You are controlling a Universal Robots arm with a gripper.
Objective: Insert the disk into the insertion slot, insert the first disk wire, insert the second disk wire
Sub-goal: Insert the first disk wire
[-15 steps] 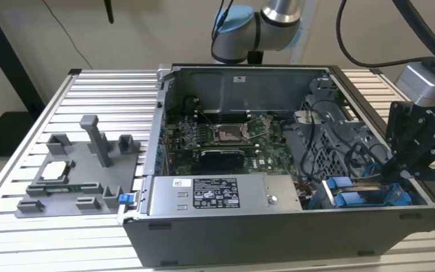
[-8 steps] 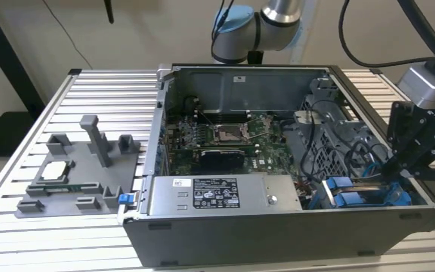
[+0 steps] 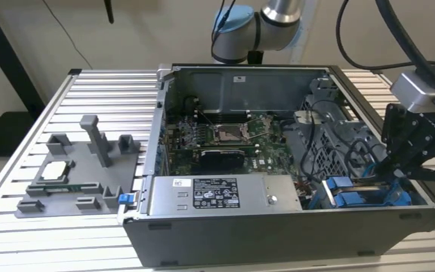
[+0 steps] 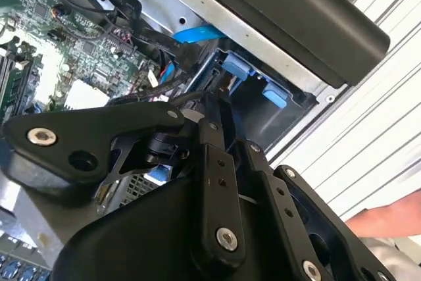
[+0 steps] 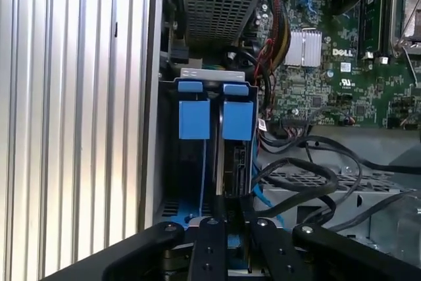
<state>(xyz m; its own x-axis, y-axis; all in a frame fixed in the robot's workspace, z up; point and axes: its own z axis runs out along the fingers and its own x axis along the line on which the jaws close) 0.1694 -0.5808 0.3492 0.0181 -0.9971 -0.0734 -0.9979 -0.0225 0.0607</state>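
Note:
The open computer case [image 3: 278,226] lies on the slatted table. At its front corner on the exterior view's right sits the insertion slot [image 3: 353,197], a grey bay with blue clips [image 5: 195,119]. The disk [image 5: 235,162] stands edge-on inside the bay [image 5: 197,76], under the blue tab [image 5: 237,120] of its carrier. My gripper [image 5: 229,203] reaches down into the bay [image 4: 263,80], its black fingers [image 5: 209,241] drawn together on the end of a black cable at the disk's near end. In the exterior view the gripper [image 3: 388,174] hangs over that corner. Loose black wires [image 5: 309,162] and a blue cable [image 5: 263,199] lie beside the bay.
The motherboard [image 3: 233,139] with its CPU socket fills the case floor, and the labelled power-supply box [image 3: 221,195] sits along the front wall. A grey fixture [image 3: 81,170] holding small parts stands on the table at the exterior view's left. A person's hand [image 4: 388,218] rests outside the case.

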